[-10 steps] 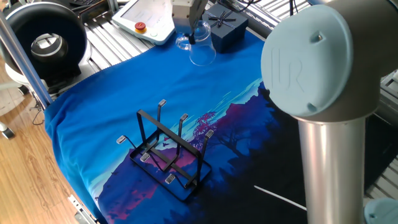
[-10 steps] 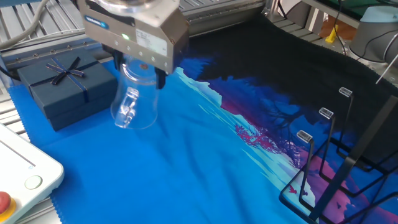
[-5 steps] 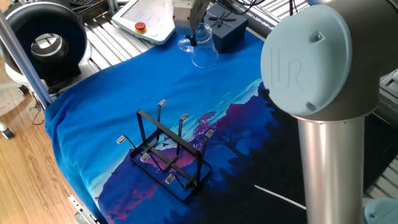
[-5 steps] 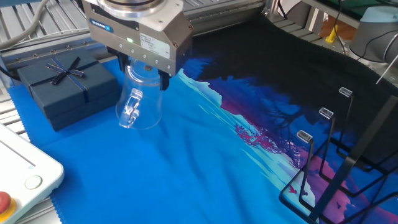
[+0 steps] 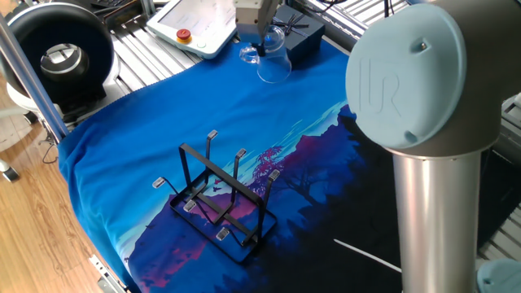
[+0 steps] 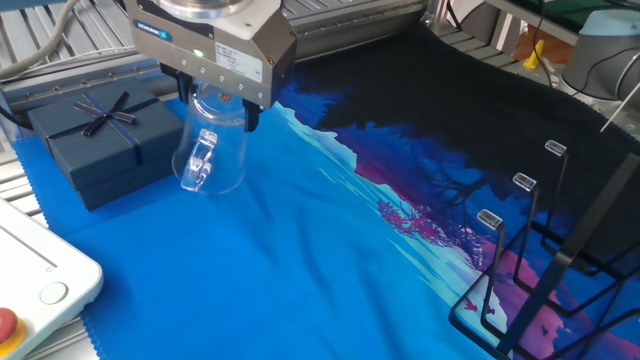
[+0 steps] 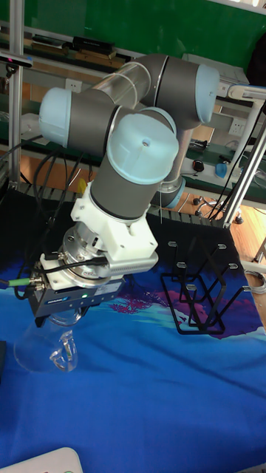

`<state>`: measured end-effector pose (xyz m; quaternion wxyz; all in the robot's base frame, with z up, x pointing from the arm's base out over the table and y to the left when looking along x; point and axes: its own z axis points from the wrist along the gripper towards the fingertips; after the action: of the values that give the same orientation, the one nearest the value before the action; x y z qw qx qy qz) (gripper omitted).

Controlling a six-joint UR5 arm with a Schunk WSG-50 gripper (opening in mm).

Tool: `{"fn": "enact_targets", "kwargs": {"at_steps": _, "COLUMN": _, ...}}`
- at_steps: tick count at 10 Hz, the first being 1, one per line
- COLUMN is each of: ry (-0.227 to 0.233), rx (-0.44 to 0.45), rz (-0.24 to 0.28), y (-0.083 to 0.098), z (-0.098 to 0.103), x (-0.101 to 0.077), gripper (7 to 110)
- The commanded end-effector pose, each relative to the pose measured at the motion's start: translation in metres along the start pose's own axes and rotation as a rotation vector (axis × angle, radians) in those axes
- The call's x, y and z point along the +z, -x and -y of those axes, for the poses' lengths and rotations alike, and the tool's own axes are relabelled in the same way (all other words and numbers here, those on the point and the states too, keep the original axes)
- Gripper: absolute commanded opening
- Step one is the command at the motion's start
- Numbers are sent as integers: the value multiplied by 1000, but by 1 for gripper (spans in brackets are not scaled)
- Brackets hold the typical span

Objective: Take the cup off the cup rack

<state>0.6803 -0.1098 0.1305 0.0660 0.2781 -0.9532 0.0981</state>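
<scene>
1. Nearest the camera in the other fixed view, the gripper is closed on the base end of the cup, which hangs mouth-down beneath it, handle toward the lens, mouth above the blue cloth on the surface
2. Compared with half a second ago, the cup has shifted a little toward the dark blue gift box and now hangs just beside it; a second ago it was not yet where it is now, so the gripper seems to be travelling slowly rather than wavering over one spot
3. From the tall fixed view, the mouth of the cup looks near the cloth, but whether it touches cannot be told
4. Farther off, the cup rack stands well apart from the cup, all its visible prongs bare; the one fixed view shows the same, with the rack mid-cloth and the cup at the far edge
5. Judging from this, the lift-off is already done, and what remains is setting the cup down and letting go
</scene>
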Motion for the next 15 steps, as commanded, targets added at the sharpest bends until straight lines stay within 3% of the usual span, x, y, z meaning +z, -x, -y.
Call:
{"fn": "enact_targets", "kwargs": {"at_steps": 1, "ry": -13, "rx": -23, "rz": -10, "y": -6, "z": 6, "x": 1, "gripper": 44}}
{"fn": "enact_targets", "kwargs": {"at_steps": 3, "ry": 7, "rx": -19, "rz": -13, "y": -7, "z": 1, "x": 1, "gripper": 44}}
{"fn": "enact_targets", "kwargs": {"at_steps": 6, "ry": 112, "rx": 4, "rz": -17, "y": -8, "z": -26, "x": 0, "gripper": 44}}
{"fn": "enact_targets", "kwargs": {"at_steps": 11, "ry": 62, "rx": 20, "rz": -55, "y": -17, "z": -13, "x": 1, "gripper": 44}}
{"fn": "enact_targets", "kwargs": {"at_steps": 15, "ry": 75, "rx": 16, "rz": -70, "y": -21, "z": -17, "x": 0, "gripper": 44}}
